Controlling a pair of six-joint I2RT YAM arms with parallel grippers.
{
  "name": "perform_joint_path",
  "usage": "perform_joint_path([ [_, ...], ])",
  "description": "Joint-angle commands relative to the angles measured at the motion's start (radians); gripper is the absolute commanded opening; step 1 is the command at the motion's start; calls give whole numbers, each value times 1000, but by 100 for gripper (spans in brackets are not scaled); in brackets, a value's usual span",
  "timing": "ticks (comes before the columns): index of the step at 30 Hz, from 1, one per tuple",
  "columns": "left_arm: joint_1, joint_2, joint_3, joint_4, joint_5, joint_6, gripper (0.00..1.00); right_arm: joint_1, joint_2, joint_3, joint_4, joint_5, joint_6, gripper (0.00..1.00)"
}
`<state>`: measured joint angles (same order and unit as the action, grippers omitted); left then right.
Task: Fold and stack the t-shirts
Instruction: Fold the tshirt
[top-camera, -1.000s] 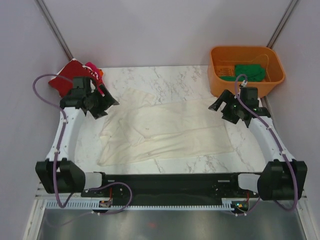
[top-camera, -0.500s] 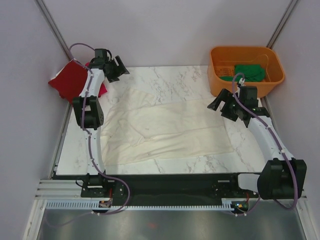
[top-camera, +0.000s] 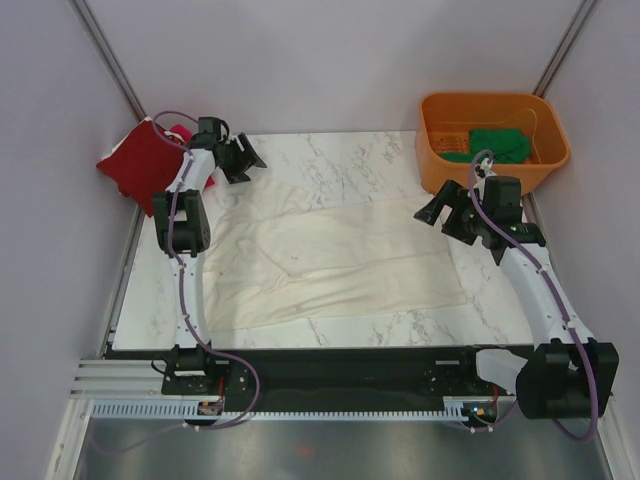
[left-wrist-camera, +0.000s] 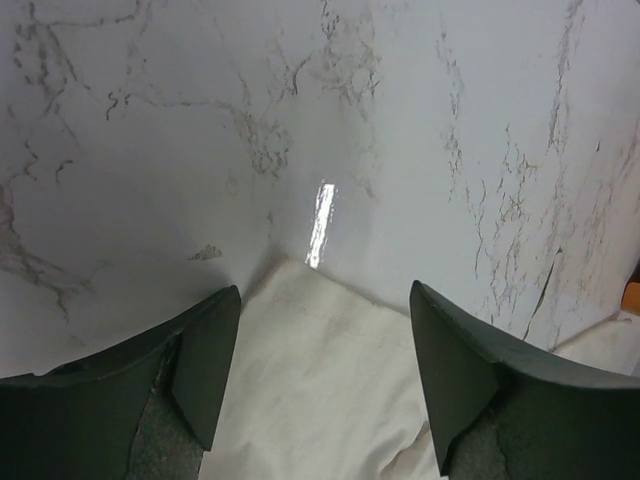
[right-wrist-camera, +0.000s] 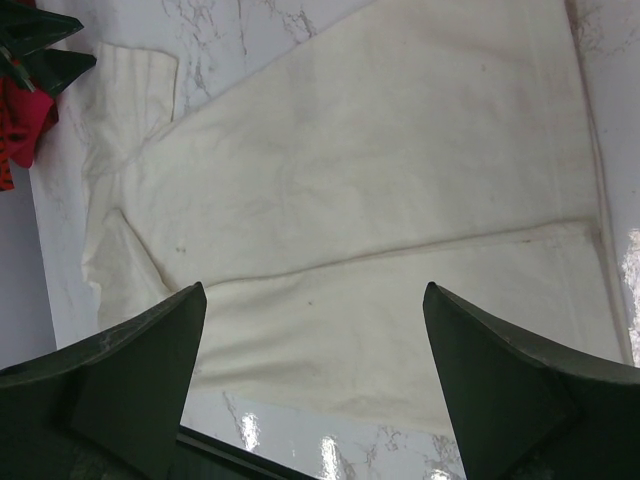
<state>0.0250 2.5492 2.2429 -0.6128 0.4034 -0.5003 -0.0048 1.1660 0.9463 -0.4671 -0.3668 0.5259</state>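
Marble tabletop (top-camera: 340, 160) between lilac walls (top-camera: 330, 60) bears the cream-white t-shirt (top-camera: 330, 260); left gripper (top-camera: 245, 160) and right gripper (top-camera: 443, 215) stand spread, empty, the left since advanced to what seems a sleeve.

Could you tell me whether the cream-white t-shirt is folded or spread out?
Spread out: the cream-white t-shirt lies wide and flat across the table, one sleeve sticking out at the far left, not a compact bundle.

A large t-shirt (top-camera: 330, 260) lies spread across the middle of the table (top-camera: 340, 150). At the far-left corner sits a pile of t-shirts (top-camera: 140, 165); at the far right stands a tub (top-camera: 435, 165) with another t-shirt (top-camera: 500, 143) inside. The left gripper (top-camera: 245, 157) hovers over the large t-shirt's far-left corner, the right gripper (top-camera: 437, 210) over its far-right corner.
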Motion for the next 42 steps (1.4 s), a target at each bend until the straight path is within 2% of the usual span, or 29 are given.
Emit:
perform_joint_path([
  [1,-13,3,-66,-38,43,23,76,-3,-2,-17,7,-8,-23,98],
  [2,-49,-3,-78,-36,44,26,73,-3,-2,-20,4,-1,-24,98],
  [10,-56,-29,-164,-34,17,28,51,-3,-9,-21,-15,14,-38,98],
  [11,-56,-30,-164,-33,17,31,42,-3,-9,-21,-21,15,-40,98],
  [13,-56,-27,-161,-31,12,34,35,-3,-11,-23,-24,17,-43,98],
  [14,-56,-26,-158,-30,15,37,21,-3,-12,-26,-24,19,-43,98],
  [17,-54,-32,-143,-33,5,42,2,-3,-17,-30,-24,25,-44,98],
  [21,-54,-85,-143,-30,20,37,2,-3,17,-21,-8,72,-53,98],
  [24,-54,-190,-183,-33,11,36,2,-3,98,12,27,147,-67,98],
  [26,-54,-249,-241,-31,-24,40,2,27,193,72,25,201,-82,98],
  [30,-56,-432,-376,-31,-44,34,2,83,328,161,53,403,-102,98],
  [34,-56,-553,-474,-33,-23,26,2,88,519,267,126,437,-98,94],
  [37,-54,-671,-577,-31,-87,26,2,97,659,363,151,483,-98,93],
  [39,-53,-728,-646,-33,-165,38,2,98,711,399,162,514,-109,92],
  [42,-36,-813,-709,-33,-198,60,2,98,781,448,180,542,-122,90],
])
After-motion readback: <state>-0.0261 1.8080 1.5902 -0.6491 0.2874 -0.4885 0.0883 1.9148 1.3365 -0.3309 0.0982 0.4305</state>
